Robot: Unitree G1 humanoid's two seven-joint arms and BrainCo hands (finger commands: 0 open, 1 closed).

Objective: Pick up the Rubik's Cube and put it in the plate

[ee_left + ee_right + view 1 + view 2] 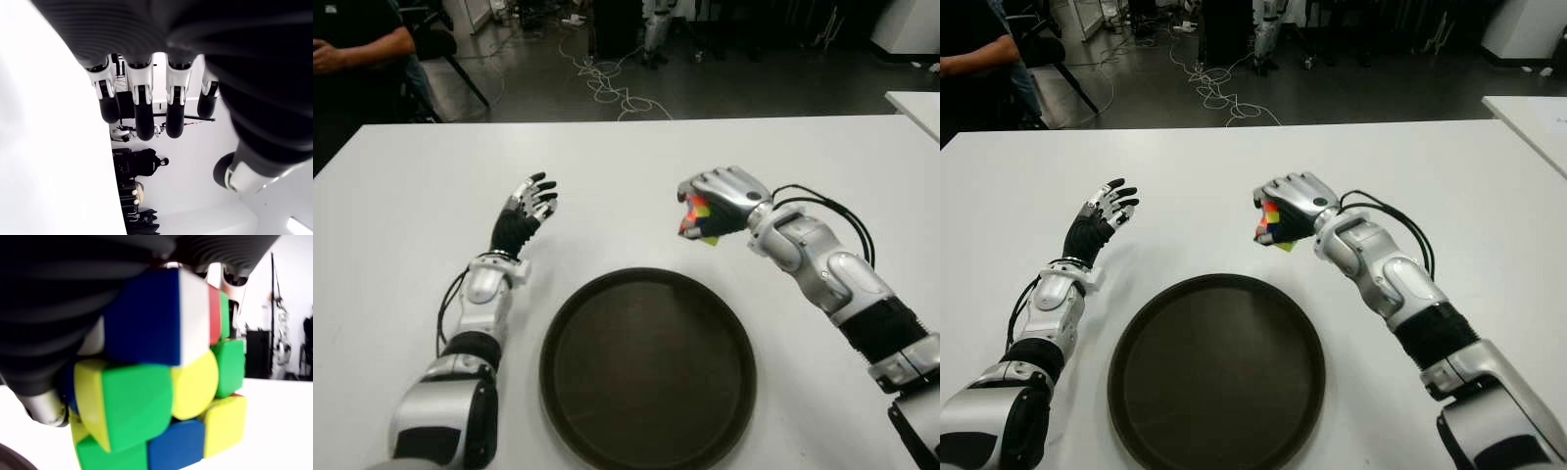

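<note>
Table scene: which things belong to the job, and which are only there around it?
For the job:
- Rubik's Cube, held in the right hand beyond the plate
- plate, nothing in it

Not for the job:
- left hand, open, left of the plate
- cables on the floor
- seated person behind the table

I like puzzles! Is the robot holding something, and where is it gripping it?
The right hand grips the multicoloured Rubik's Cube from the side, fingers curled around it; the left hand holds nothing.

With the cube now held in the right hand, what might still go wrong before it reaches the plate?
The right hand holds the Rubik's Cube beyond the far rim of the plate, not over it, so an early release would likely land it on the table. Much of the cube protrudes from the fingers, so it might slip.
</note>
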